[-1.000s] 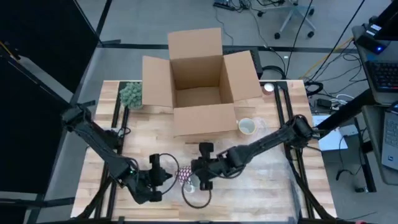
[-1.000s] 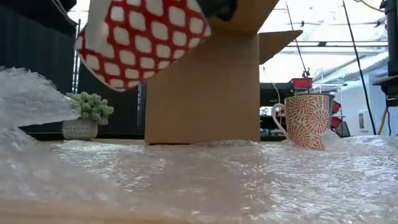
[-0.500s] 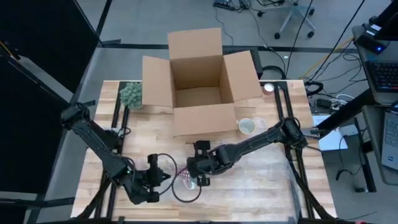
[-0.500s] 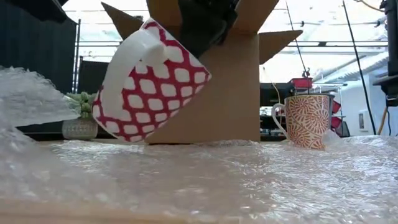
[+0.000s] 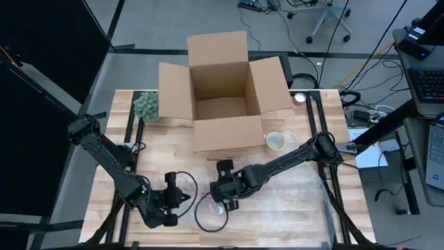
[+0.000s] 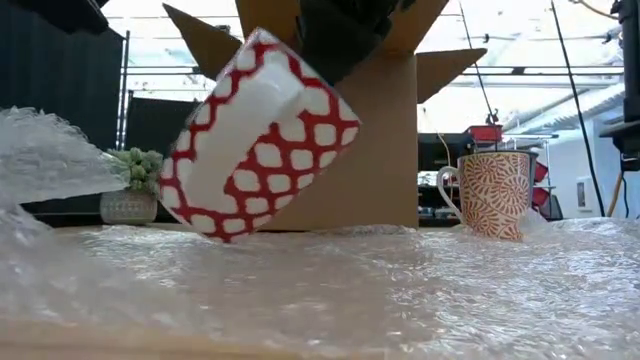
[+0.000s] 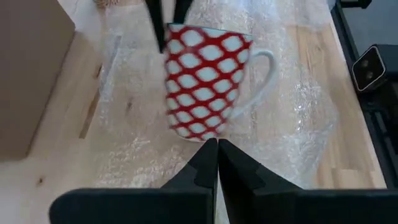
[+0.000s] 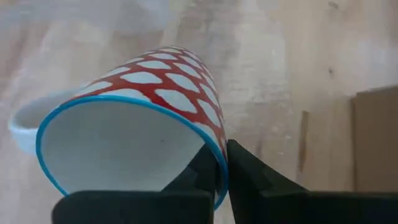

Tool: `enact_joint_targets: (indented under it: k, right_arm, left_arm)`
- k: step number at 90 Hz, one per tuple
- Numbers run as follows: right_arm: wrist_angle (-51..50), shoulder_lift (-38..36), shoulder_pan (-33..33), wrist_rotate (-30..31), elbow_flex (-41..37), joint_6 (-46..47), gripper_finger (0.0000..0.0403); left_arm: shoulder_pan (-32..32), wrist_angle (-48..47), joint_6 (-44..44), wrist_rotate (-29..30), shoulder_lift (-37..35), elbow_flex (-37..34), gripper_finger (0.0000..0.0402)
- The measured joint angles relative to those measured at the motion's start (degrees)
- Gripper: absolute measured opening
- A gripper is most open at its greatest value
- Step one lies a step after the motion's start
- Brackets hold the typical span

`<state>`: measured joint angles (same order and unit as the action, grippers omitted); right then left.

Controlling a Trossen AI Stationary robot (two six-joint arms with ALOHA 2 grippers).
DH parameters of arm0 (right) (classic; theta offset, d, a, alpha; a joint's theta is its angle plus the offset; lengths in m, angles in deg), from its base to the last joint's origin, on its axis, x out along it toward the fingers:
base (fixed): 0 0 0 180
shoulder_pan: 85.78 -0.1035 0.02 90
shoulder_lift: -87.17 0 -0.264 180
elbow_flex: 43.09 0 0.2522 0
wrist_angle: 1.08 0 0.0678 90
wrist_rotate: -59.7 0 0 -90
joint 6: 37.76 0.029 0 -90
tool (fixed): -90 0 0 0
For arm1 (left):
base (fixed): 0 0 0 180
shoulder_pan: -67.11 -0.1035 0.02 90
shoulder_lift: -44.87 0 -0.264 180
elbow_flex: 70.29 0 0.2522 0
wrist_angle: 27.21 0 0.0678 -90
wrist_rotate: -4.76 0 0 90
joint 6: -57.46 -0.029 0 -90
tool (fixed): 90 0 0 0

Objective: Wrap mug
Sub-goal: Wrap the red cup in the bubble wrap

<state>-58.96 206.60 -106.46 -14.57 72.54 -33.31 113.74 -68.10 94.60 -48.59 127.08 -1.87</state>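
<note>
A sheet of bubble wrap is spread across the near part of the wooden table. At its near left edge the left gripper is seen with its fingers pressed together; a raised fold of wrap at the low view's left may be held there, though this cannot be told. Just beyond, a red mug with a white lattice pattern is held tilted above the wrap, handle toward the table's near edge, its blue-edged rim clamped between the fingers of the right gripper. Farther right, a second mug with a leaf pattern is stood upright on the wrap. Behind both, an open box is set at the far middle, with a small plant at its left.
</note>
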Motion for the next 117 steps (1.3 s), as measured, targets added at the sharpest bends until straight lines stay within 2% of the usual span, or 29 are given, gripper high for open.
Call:
enact_joint_targets:
  k: [12,38,56,86,99,117]
  right_arm:
    - [-1.19,0.00,0.41,0.45,0.08,0.56,0.0003]
    - [-0.78,0.21,0.43,-1.23,0.08,8.21,0.0004]
    - [-5.94,0.31,0.80,-0.76,0.06,8.83,0.0004]
    - [-2.46,0.31,2.04,-1.09,0.06,8.09,0.0005]
    - [-1.42,0.34,2.17,-1.45,0.06,7.97,0.0020]
    - [-0.93,1.08,2.34,-4.90,0.06,6.89,0.0052]
  left_arm:
    - [-0.07,0.30,0.01,0.24,0.00,0.00,0.0000]
    - [-0.04,1.37,-0.02,0.28,0.00,0.00,0.0000]
    - [-0.28,1.37,0.02,0.31,0.02,0.00,0.0000]
    - [-1.07,1.37,-0.04,0.74,0.02,0.00,0.0000]
    - [-1.03,1.37,-0.04,0.73,0.02,0.00,0.0000]
    - [-1.05,1.37,-0.04,0.74,0.02,0.00,0.0000]
